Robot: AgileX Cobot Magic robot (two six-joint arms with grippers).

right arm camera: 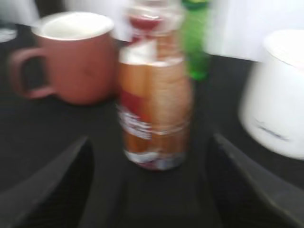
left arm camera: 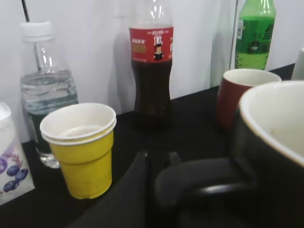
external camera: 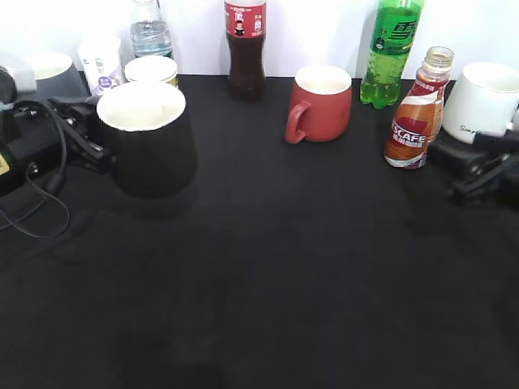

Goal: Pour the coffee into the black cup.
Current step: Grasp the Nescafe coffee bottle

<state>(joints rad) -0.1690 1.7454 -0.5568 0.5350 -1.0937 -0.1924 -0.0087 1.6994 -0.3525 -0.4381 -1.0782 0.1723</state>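
Black, wide and white inside, the ceramic cup (external camera: 150, 139) stood nearest the exterior camera on the left; my left gripper (left arm camera: 190, 183) was at its handle, clamped on it. On the right, the small curvy clear coffee bottle (external camera: 417, 111) with its orange-red label stood upright and uncapped, just ahead of my right gripper (right arm camera: 149, 190), whose fingers (right arm camera: 47, 183) were spread wide on either side, apart from it. My right arm was clearly nearer
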